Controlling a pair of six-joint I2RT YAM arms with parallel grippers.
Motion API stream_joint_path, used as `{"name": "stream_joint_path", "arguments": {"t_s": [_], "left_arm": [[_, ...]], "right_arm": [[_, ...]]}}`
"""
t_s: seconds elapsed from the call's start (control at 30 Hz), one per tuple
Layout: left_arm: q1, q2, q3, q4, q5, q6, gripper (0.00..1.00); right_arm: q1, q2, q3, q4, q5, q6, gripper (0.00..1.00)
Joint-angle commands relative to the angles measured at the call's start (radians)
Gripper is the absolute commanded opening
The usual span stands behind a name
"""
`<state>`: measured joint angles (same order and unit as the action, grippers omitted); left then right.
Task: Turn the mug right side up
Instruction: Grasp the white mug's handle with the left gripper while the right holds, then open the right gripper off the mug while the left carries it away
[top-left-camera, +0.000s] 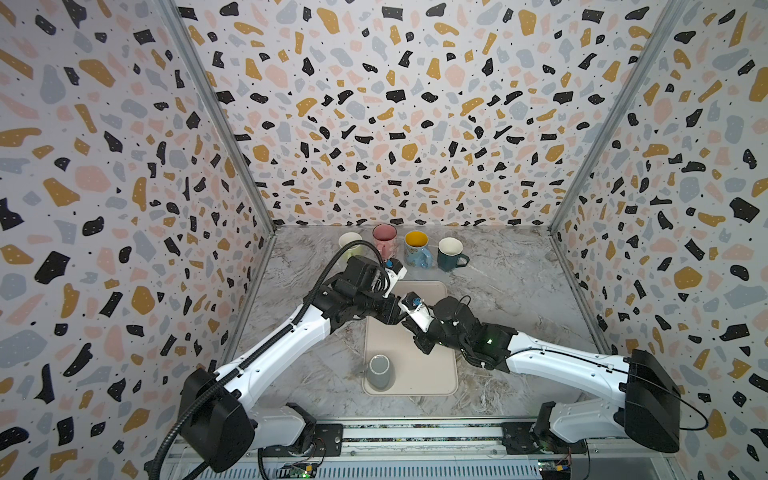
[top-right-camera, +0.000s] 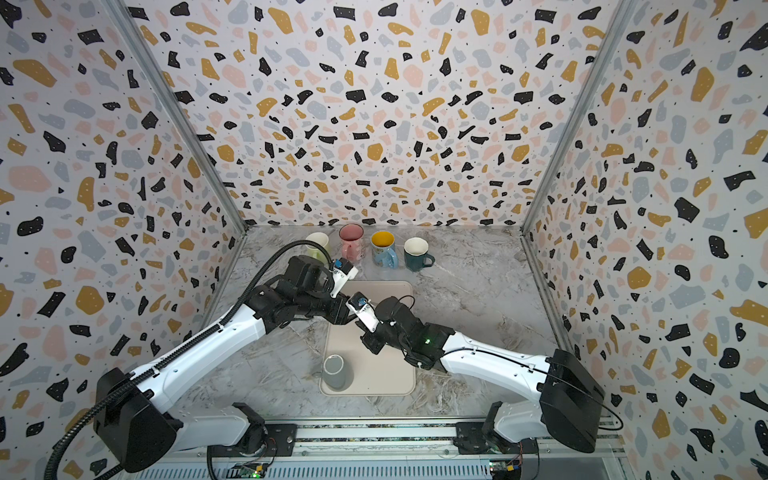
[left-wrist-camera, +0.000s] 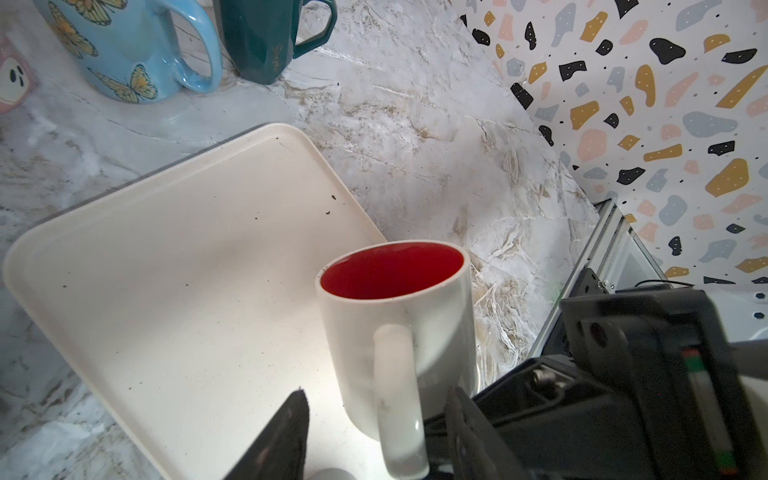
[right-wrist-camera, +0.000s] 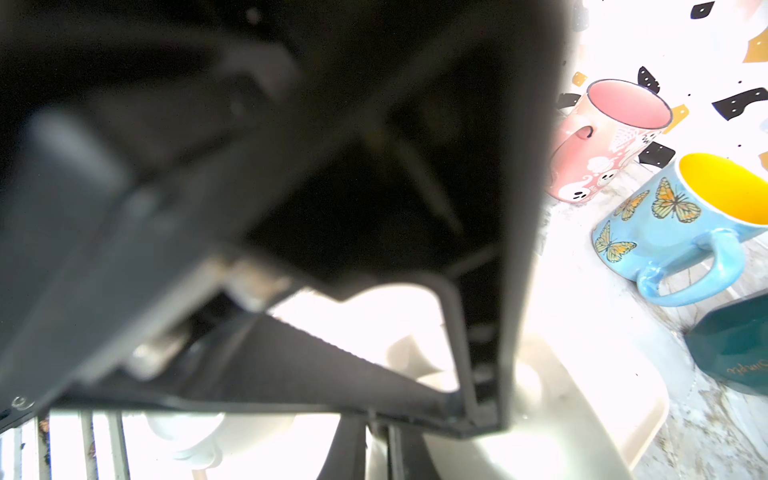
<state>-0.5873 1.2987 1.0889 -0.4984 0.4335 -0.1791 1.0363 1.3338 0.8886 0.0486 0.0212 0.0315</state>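
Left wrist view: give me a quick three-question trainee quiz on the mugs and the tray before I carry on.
1. Pick one. In the left wrist view, the inside of the white mug is: A yellow, B red, C pink.
2. True or false: the white mug lies on its side on the tray.
3. Fill the gap. In both top views, ___ mugs stand in a row beyond the tray, from the cream mug to the teal mug.

Key: 1 B. 2 False, the right gripper holds it above the tray with its mouth up. 3 Four.
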Motion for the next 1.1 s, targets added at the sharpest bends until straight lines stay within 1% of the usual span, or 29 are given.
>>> {"name": "stream_joint_path", "arguments": {"t_s": [0.0,0.43,0.73,0.8,1.0,1.07], "left_arm": [[-0.014,0.018,-0.011,0.024,-0.031,-0.021,0.54],[-0.013,0.018,-0.02,0.071,-0.006,-0.064,0.54],[-0.013,0.008,-0.031,0.055,0.004,-0.062,0.35],[-0.013,0.005,-0.035,0.054,0.005,-0.063,0.28],[-0.014,-0.001,-0.039,0.05,0.01,-0.064,0.0],[-0.013,-0.003,-0.041,0.05,0.008,-0.066,0.0]], "right_arm": [[0.019,-0.076,0.036,0.107,0.004,-0.036,0.0],[0.025,-0.09,0.032,0.123,0.004,-0.04,0.0],[0.026,-0.096,0.026,0.131,0.027,-0.044,0.0],[0.025,-0.097,0.026,0.131,0.03,-0.044,0.0],[0.026,-0.104,0.016,0.136,0.042,-0.046,0.0],[0.026,-0.107,0.014,0.141,0.044,-0.046,0.0]]}}
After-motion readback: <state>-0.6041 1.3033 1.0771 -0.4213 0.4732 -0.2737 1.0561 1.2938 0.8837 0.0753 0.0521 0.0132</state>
